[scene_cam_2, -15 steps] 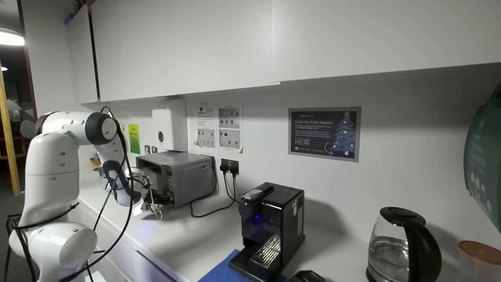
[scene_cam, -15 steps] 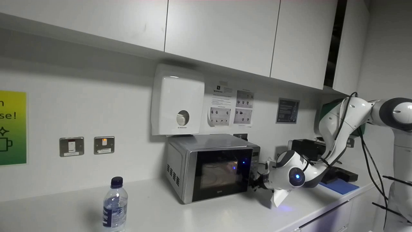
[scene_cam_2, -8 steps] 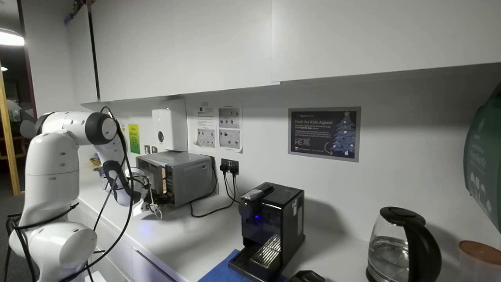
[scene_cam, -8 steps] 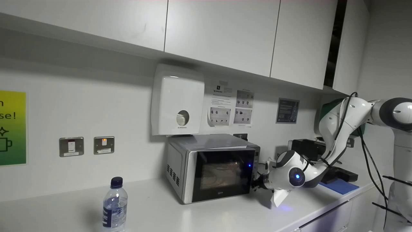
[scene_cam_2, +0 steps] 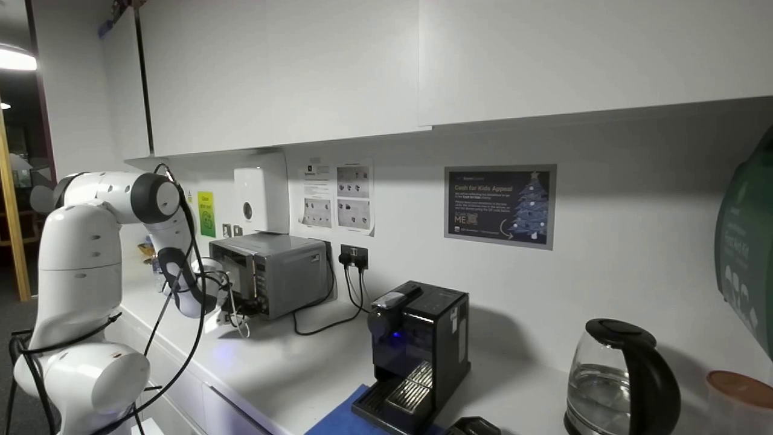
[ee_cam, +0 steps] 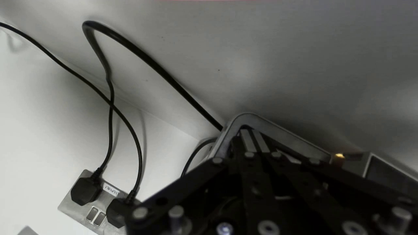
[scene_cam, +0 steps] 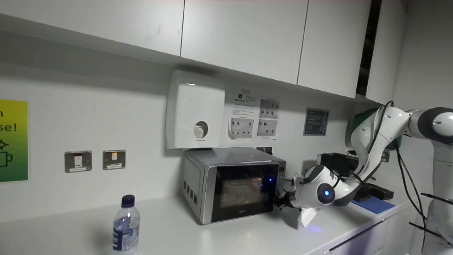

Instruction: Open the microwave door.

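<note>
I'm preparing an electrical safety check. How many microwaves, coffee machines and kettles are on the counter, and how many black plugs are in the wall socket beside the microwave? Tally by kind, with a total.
Microwave: 1
Coffee machine: 1
Kettle: 1
Black plugs: 2
Total: 5

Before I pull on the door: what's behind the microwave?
A double wall socket with two black plugs shows behind the microwave; a black cable runs to its rear edge. Anything directly against its back is hidden by its body.
</note>
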Action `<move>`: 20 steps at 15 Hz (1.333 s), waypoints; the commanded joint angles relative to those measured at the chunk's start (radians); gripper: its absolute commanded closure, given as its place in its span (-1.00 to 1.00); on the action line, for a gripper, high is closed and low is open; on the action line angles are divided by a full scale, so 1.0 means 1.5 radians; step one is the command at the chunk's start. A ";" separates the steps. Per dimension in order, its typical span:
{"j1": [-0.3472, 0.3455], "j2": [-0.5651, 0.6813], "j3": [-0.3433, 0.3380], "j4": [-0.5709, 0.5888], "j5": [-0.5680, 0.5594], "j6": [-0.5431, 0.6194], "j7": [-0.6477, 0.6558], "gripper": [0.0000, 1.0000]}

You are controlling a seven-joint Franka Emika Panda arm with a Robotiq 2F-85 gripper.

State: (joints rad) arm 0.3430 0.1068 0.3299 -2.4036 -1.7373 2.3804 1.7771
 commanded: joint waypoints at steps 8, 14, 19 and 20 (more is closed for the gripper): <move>-0.016 -0.062 -0.003 0.019 0.109 0.048 -0.171 1.00; -0.011 -0.080 -0.001 0.013 0.194 0.075 -0.258 1.00; -0.002 -0.106 0.004 0.006 0.284 0.108 -0.360 1.00; -0.001 -0.112 0.004 0.002 0.305 0.116 -0.381 1.00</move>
State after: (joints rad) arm 0.3437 0.0121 0.3347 -2.3854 -1.3536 2.5176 1.3178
